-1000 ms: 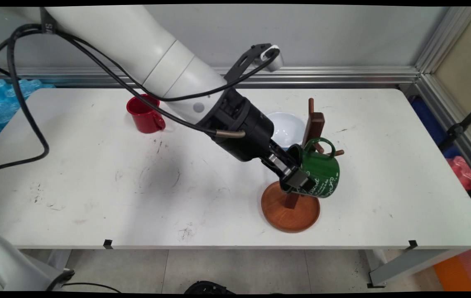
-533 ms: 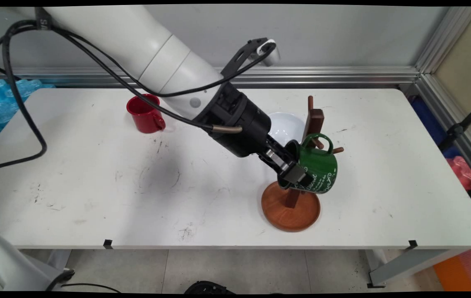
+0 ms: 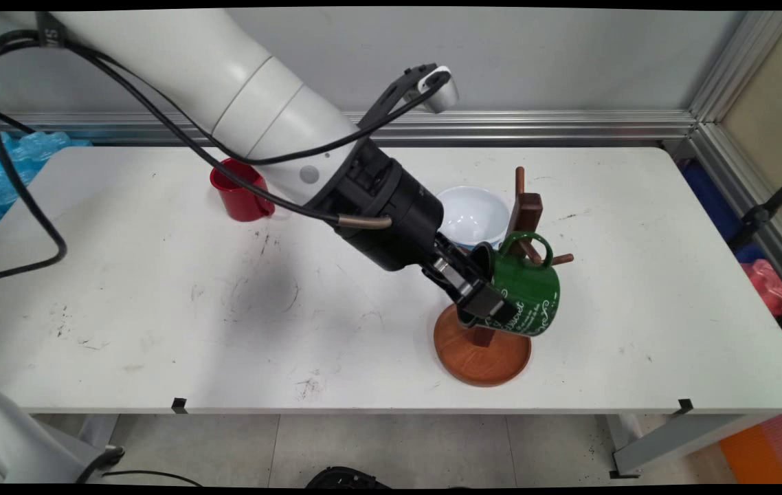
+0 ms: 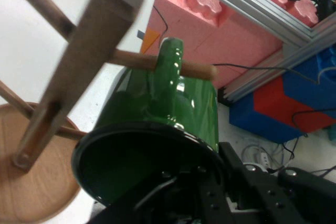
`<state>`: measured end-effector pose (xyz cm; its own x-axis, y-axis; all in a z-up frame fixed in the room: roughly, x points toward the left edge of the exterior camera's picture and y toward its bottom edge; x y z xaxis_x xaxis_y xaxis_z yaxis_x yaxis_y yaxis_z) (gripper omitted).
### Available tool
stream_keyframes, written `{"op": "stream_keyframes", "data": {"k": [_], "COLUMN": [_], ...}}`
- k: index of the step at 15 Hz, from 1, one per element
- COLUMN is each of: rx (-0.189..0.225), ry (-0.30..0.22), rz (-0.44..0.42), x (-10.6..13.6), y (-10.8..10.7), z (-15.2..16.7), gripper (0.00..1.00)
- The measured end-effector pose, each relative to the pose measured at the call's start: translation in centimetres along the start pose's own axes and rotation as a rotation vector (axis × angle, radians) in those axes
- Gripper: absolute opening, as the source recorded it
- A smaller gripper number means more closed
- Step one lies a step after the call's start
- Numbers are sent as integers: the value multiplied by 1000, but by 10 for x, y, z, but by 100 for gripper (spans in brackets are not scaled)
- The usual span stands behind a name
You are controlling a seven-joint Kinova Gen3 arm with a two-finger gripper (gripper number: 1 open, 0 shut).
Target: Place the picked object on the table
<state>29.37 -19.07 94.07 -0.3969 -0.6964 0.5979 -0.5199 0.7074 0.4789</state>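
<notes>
A green mug [image 3: 532, 292] with white lettering hangs tilted at the wooden mug tree [image 3: 525, 206], above the tree's round base [image 3: 480, 357]. My gripper [image 3: 484, 300] is shut on the mug's rim, one finger inside the mug and one outside. In the hand view the green mug [image 4: 157, 129] fills the middle, and its handle [image 4: 170, 69] is threaded over a wooden peg [image 4: 197, 70]. The tree's post [image 4: 84, 61] stands just left of the mug, with the base [image 4: 31, 187] at the lower left.
A white bowl [image 3: 472, 214] sits right behind the mug tree. A red mug [image 3: 240, 192] stands at the back left, partly behind the arm. Black cables hang from the arm over the table's left half. Pink and blue foam blocks [image 4: 210, 19] lie beyond the table's right end.
The mug rose slightly up and left, then came back down a little, with its handle staying on the peg. The arm's upper part has swung a bit to the left.
</notes>
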Motion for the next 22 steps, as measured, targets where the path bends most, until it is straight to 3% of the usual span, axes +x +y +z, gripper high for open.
{"op": "stream_keyframes", "data": {"k": [15, 18, 22], "rx": [-70, -64, -17], "ry": [-19, -38, -81], "rz": [2, 10, 35], "x": [-9, -13, -19], "y": [34, 38, 32], "z": [-6, -14, -40], "gripper": [0, 0, 0]}}
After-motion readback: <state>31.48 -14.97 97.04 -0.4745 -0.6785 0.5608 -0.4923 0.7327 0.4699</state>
